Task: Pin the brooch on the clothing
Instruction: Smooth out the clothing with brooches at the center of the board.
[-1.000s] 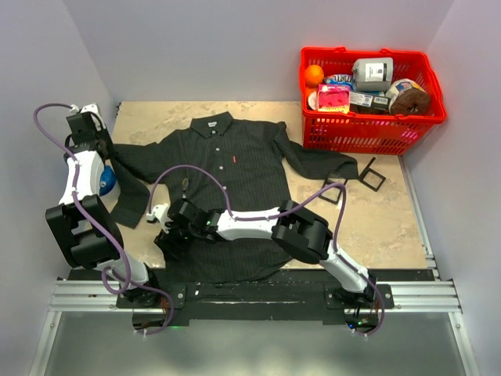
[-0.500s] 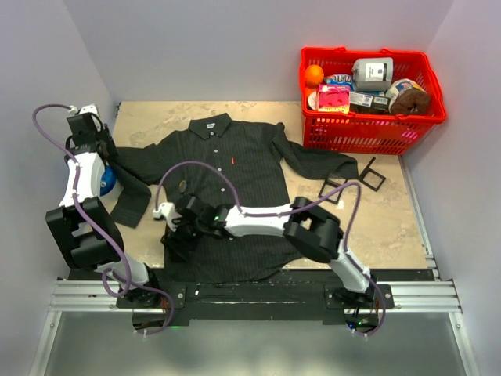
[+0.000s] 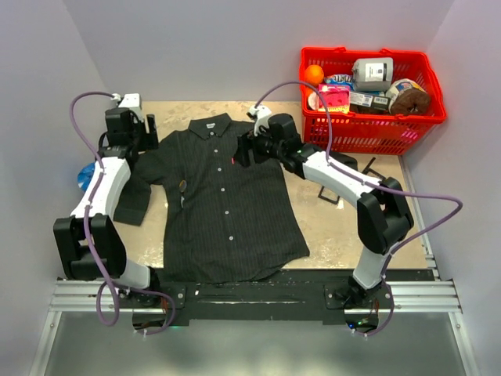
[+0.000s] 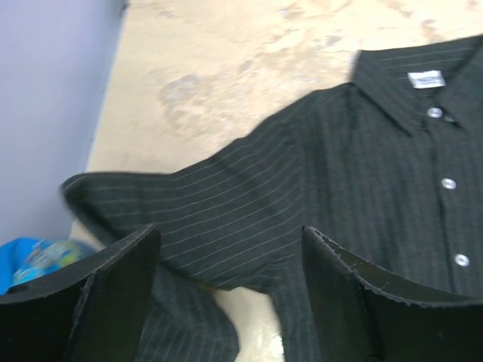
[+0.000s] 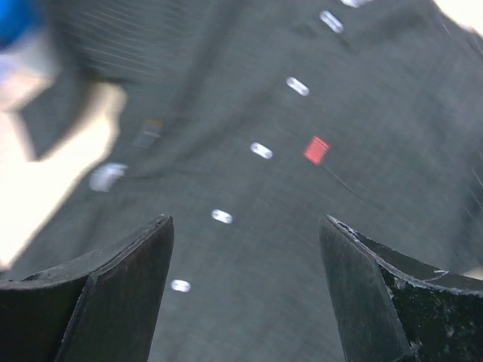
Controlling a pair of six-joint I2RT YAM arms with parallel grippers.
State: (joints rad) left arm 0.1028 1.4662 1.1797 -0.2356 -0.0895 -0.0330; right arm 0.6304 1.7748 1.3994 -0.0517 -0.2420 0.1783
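On the marbled table (image 3: 368, 227) lies the pinstriped clothing (image 3: 227, 204); left claw (image 4: 229, 234) and right claw (image 5: 246, 220) gape wide, both empty.

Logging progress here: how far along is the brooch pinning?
Done: the shirt lies spread flat on the table. In hand: nothing; left fingers and right fingers are open, empty, above it. Left: apparently the pinning; a small dark item on its front may be the brooch, fastening unclear.
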